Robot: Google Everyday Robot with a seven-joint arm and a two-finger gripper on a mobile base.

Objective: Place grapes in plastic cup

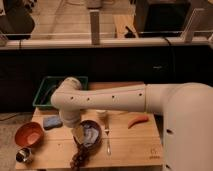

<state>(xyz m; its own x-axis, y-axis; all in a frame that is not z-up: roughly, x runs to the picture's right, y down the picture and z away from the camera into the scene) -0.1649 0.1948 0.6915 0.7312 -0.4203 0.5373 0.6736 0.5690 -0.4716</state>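
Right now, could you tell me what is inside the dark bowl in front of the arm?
The dark bowl holds the light blue plastic cup, apparently tipped. The gripper covers the bowl's left side, so anything there is hidden. The grapes hang outside, at the table's front edge.

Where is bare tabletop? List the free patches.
Free: front right, between the fork and table edge, below the carrot; front left, between the metal cup and grapes. Crowded: the middle, where the tool hangs at the dark bowl's left rim.
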